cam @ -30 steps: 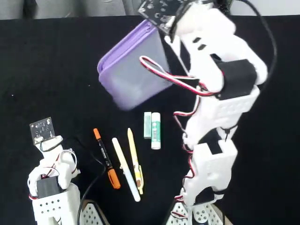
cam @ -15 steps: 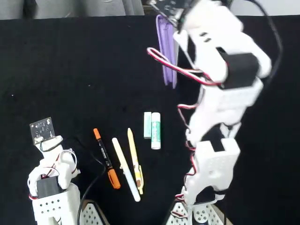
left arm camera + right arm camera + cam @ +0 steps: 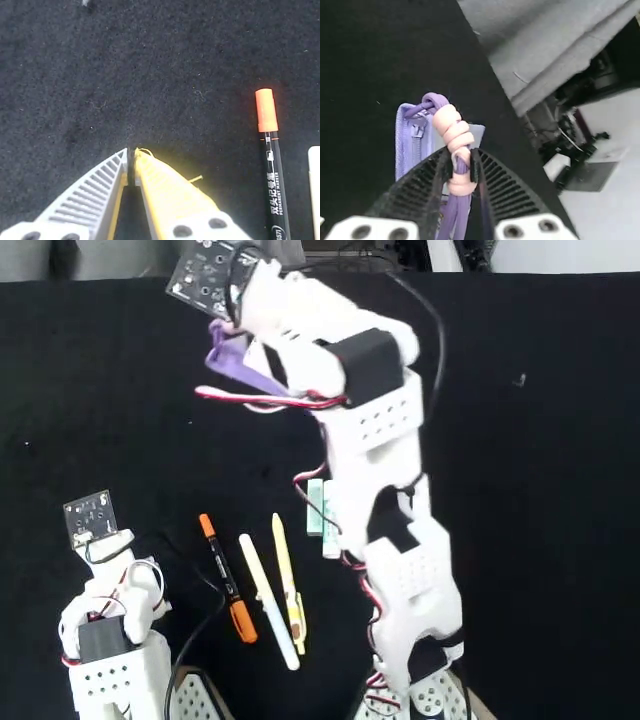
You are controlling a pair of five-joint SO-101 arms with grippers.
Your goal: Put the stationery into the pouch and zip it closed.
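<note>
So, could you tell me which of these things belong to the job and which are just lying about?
Job: purple pouch, orange marker, white pen, yellow pen, green stick.
Just there: black table cover, grey curtain.

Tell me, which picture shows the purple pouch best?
The right wrist view: the pouch is close up, its zipper visible, its pull pinched in the right gripper. The high view shows a purple strip of it beside the arm. The left wrist view faces the marker instead.
</note>
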